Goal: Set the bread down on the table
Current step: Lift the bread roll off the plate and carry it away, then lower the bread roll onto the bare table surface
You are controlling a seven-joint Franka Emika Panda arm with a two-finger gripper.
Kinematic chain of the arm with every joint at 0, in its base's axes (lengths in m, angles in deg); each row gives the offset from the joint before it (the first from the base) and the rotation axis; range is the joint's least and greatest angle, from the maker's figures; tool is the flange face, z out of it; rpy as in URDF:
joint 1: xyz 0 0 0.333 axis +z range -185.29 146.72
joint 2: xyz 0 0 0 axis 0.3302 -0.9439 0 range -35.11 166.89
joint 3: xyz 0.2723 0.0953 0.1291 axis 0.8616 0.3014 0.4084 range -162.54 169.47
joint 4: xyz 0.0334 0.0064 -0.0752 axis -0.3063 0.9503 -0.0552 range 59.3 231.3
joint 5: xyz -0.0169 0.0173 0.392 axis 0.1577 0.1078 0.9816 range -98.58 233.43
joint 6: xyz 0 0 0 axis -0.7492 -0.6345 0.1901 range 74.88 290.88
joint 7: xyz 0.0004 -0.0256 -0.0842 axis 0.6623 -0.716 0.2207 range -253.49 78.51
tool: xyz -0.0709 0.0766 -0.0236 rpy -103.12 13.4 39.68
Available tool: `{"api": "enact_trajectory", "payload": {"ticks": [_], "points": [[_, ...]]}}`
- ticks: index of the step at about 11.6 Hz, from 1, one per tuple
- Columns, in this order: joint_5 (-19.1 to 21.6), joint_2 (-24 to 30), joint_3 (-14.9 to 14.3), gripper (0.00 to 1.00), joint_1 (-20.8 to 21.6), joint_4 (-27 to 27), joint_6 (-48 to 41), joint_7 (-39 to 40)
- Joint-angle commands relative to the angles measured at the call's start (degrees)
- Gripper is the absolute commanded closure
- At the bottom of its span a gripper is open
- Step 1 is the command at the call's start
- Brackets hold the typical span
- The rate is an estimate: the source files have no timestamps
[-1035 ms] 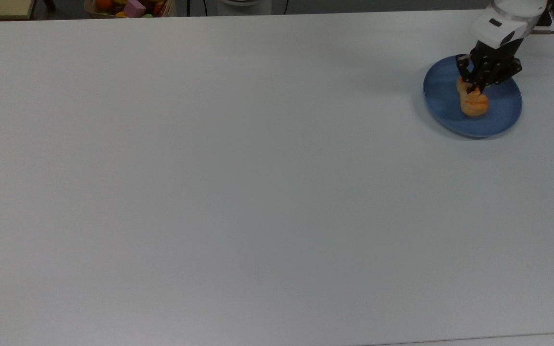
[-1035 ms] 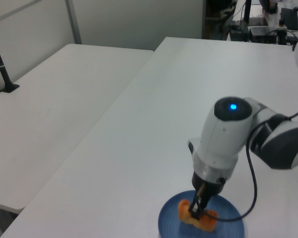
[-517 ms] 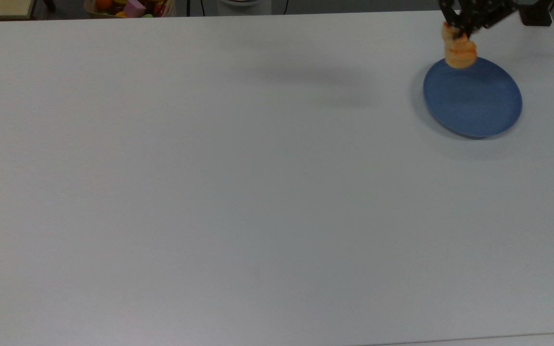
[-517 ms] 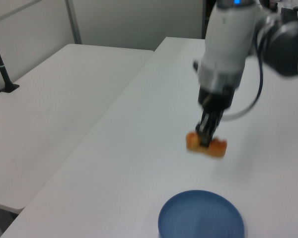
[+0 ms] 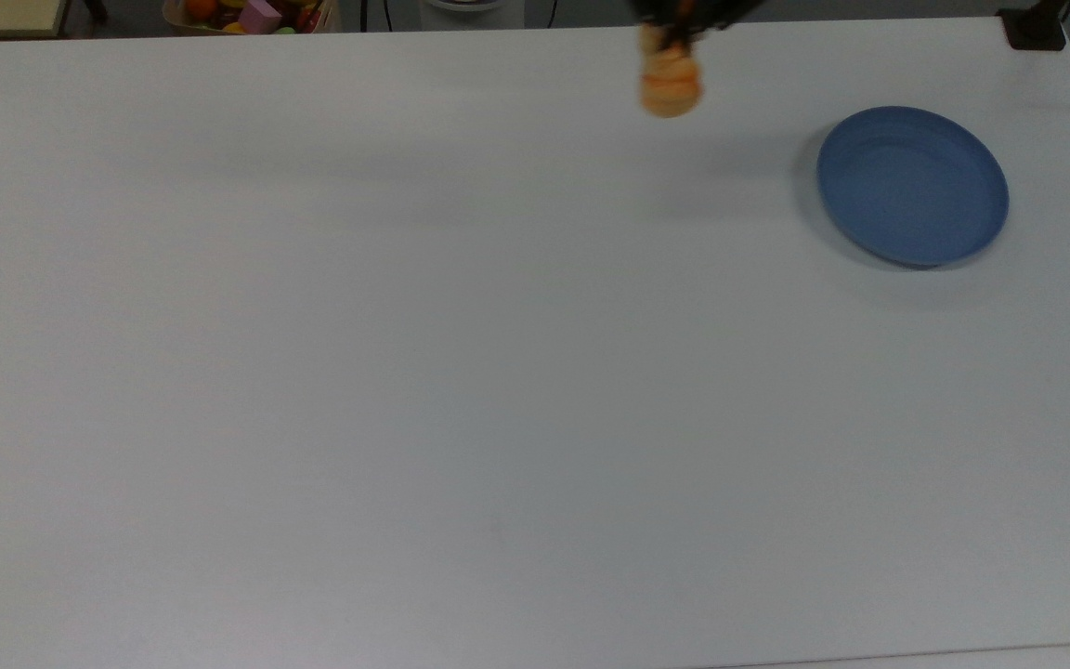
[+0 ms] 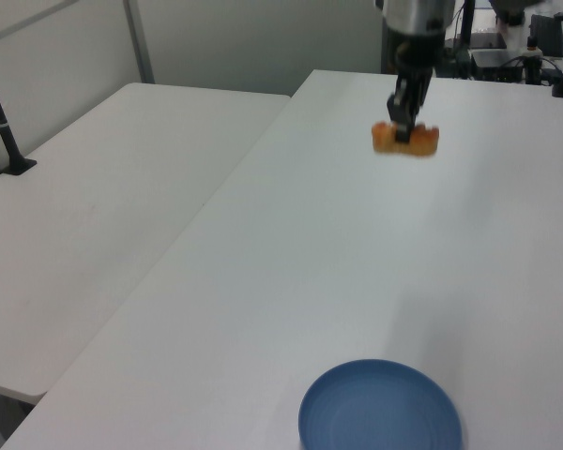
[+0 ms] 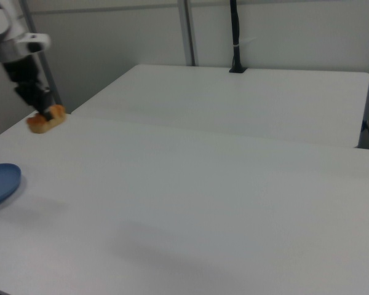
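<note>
The bread (image 5: 670, 85) is a small oblong roll, golden-orange, with a lumpy glazed crust, blurred in the top view. The gripper (image 6: 404, 132) has its dark fingers closed on the roll's middle and holds it in the air above the desk (image 5: 461, 372), a broad white rectangular top with a smooth matte face. In the left view the roll (image 6: 406, 139) hangs level, both ends sticking out past the fingers; in the right view it (image 7: 46, 121) is seen under the gripper (image 7: 48, 113) near the desk's far left edge. The plate (image 5: 912, 185) is round, blue and shallow with a raised rim, and lies bare on the desk, well apart from the roll.

Half a second ago the roll hung just over the plate's far rim in the top view; it has since travelled toward the top view's left, clear of the plate. A second ago it lay on the plate with the gripper around it.
</note>
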Motion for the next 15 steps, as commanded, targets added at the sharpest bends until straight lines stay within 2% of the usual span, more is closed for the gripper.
{"api": "enact_trajectory", "payload": {"ticks": [1,4,5,6,7,9,11,13,14,15], "points": [[6.18,6.98,-13.6,1.0,-2.6,7.58,0.03,17.12],[6.28,7.0,-16.27,1.0,-6.99,12.68,2.83,24.1],[6.2,6.74,-17.06,1.0,-8.05,17.05,9.28,24.55],[5.41,6.39,-17.24,1.0,-8.58,22.14,16.13,24.64],[4.71,5.34,-17.24,1.0,-8.59,24.98,19.6,24.64],[1.73,1.22,-17.24,1.0,-8.68,28.59,23.57,24.64],[0.66,-0.73,-17.24,0.97,-8.76,30.44,26.65,24.64],[-1.35,-3.45,-17.24,0.84,-8.77,30.89,28.16,24.64],[-2.41,-4.85,-17.24,0.66,-8.77,30.81,28.33,24.56],[-3.11,-6.0,-17.33,0.44,-8.77,30.89,28.25,24.38]]}}
